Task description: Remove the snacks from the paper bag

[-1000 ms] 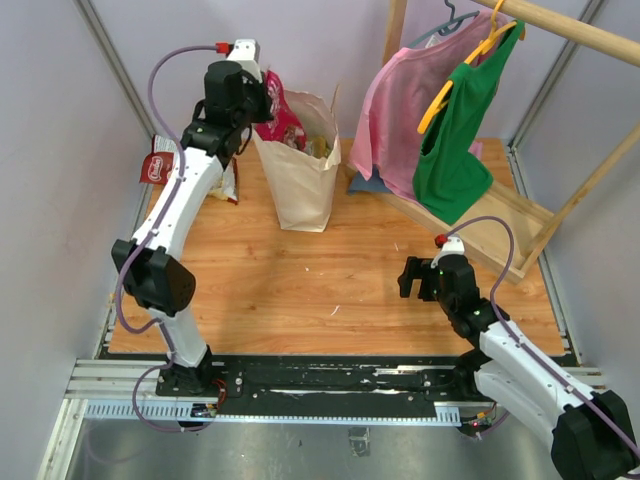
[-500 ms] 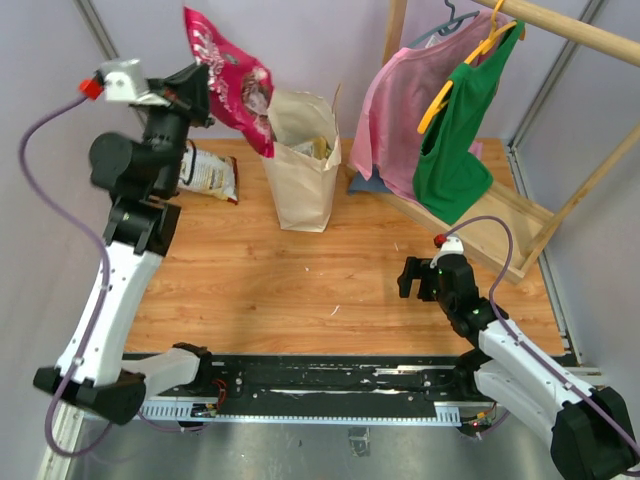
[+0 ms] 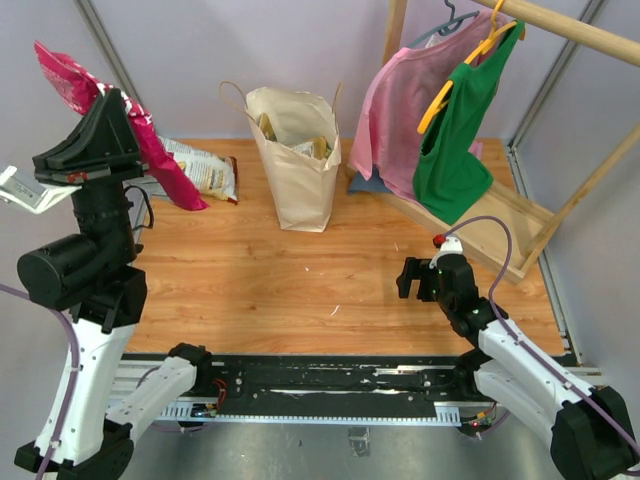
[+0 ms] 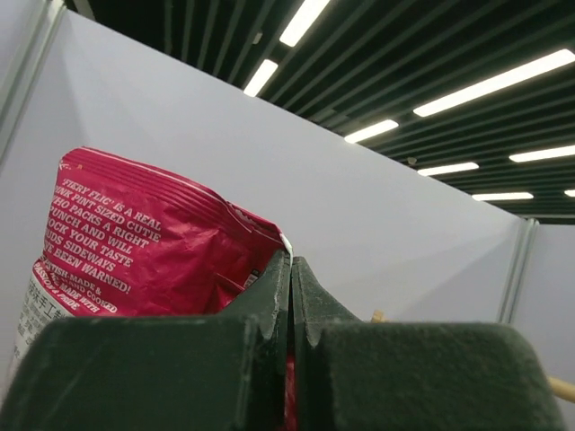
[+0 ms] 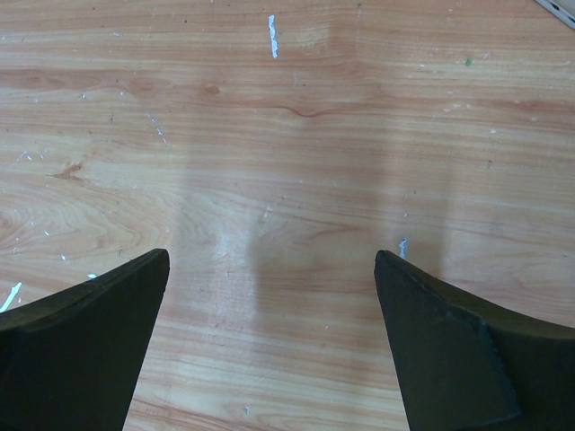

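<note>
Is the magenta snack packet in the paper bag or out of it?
Out. The magenta packet is pinched in the shut left hand, raised at the far left, well apart from the upright paper bag.

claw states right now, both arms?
Left claw: closed on the magenta snack packet, held up in the air.
Right claw: open, holding nothing, above the wooden table.
</note>
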Tool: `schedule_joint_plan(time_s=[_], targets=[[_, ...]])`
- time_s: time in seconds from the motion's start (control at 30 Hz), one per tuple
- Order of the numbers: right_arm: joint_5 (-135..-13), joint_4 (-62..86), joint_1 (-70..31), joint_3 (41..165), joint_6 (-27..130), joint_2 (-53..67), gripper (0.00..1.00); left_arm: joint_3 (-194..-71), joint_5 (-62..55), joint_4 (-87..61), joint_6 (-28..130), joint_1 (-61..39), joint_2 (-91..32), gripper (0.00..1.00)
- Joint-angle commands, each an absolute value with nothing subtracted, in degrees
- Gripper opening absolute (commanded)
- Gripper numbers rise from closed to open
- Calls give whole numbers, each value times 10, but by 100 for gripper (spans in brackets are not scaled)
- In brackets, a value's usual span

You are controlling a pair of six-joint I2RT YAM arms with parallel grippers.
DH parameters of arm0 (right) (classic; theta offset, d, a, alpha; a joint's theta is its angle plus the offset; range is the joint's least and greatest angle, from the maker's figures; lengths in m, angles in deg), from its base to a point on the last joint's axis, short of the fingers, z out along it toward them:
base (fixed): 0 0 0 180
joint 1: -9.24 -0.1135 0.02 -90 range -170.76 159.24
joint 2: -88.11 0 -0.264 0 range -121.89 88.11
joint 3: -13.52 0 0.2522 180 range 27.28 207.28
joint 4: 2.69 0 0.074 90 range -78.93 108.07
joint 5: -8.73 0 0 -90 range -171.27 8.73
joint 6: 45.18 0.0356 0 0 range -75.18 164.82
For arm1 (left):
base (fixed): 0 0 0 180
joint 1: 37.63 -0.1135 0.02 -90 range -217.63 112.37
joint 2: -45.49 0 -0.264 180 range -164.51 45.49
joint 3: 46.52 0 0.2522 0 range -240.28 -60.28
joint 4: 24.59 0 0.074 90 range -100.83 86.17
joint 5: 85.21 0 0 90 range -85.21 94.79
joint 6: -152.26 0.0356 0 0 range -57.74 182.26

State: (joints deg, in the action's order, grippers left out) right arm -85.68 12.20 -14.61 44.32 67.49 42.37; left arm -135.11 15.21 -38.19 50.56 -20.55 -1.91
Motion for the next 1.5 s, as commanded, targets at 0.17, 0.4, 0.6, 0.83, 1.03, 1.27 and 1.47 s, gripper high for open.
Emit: schedule_joint_plan(time_s=[0.17,0.4,0.6,0.83,1.03,1.27,1.47], targets=[[-852,118,-154,437,674,437,98,-1210,327,-340,447,-204,59,1],[-851,121,-154,436,673,443,98,-1021,491,-297,400,-204,169,1],[-850,122,-154,436,674,443,98,-913,573,-259,382,-204,215,1],[-848,123,-154,437,674,444,98,-903,581,-254,402,-205,118,1],[-851,125,-154,437,674,445,98,-917,529,-260,390,-243,24,1],[-846,118,-154,438,673,432,99,-971,409,-303,376,-370,-121,0],[-845,112,-154,441,672,419,99,-1023,371,-325,394,-380,-163,1]])
